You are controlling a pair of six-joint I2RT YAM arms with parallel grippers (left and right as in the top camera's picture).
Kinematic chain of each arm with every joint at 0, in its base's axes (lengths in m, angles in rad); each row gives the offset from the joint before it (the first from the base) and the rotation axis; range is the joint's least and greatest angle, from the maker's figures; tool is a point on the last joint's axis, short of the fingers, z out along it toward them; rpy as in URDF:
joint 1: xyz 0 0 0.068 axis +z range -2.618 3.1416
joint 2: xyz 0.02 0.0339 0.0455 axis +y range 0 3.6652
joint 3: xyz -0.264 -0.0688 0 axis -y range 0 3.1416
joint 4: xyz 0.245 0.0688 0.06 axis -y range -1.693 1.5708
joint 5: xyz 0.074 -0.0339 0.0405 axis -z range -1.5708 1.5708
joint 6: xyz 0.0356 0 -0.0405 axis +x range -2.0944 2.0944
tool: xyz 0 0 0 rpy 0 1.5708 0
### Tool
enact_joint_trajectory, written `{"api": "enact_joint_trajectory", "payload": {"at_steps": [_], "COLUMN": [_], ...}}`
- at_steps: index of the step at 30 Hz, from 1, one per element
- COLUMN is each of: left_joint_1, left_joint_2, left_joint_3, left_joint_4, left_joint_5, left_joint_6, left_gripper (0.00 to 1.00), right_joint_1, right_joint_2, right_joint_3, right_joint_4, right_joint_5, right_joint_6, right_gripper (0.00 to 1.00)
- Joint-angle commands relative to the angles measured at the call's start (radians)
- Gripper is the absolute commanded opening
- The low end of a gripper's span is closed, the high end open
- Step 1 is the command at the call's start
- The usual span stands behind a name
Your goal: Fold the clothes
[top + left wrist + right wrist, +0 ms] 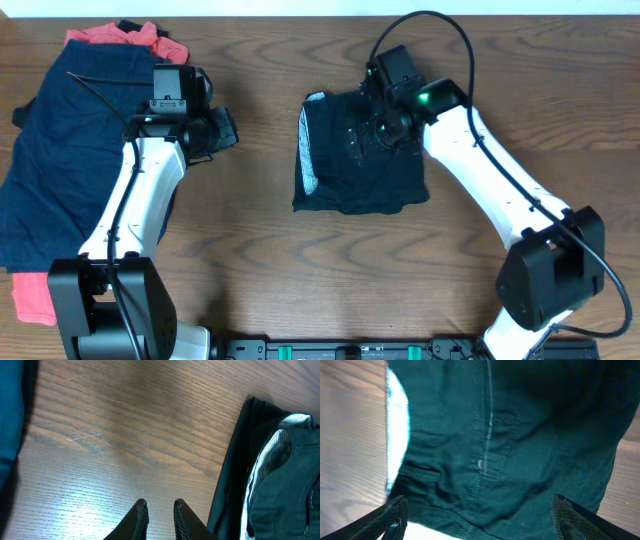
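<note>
The right claw (479, 505) stands spread wide and empty, right over the folded black shorts (365, 165) mid-table (250, 250), nearer the far edge. Pale waistband lining (310, 150) shows along their left side. The left claw (160, 509), fingers a sliver apart and gripping nothing, hangs over bare wood between those shorts and the navy shorts (60, 160) heaped at the left edge, with a coral-red piece (120, 38) peeking from under them.

Coral-red piece (35, 297) mostly under navy shorts (60, 150) (edges only)
</note>
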Motion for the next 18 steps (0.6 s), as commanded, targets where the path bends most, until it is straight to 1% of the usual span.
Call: {"api": "enact_joint_trajectory", "payload": {"at_steps": [1,6,9,18], "left_joint_1": [0.002,0.002,0.002,0.002], "left_joint_2": [0.012,0.012,0.012,0.012], "left_joint_3": [-0.006,-0.006,-0.006,-0.006], "left_joint_4": [-0.001,0.0,-0.001,-0.002], "left_joint_5": [-0.015,-0.016,-0.015,-0.015], "left_joint_6": [0.006,0.006,0.006,0.006], "left_gripper": [0.21,0.21,0.21,0.21], "right_joint_1": [0.006,0.042,0.056,0.036], "right_joint_2": [0.058,0.127,0.178,0.353], "right_joint_3": [-0.044,-0.105,-0.113,-0.113], "right_joint_4": [0.007,0.08,0.145,0.349], "right_joint_5": [0.017,0.023,0.076,0.149], "right_joint_6": [-0.023,-0.026,-0.025,-0.021], "right_gripper": [0.89,0.89,0.89,0.91]}}
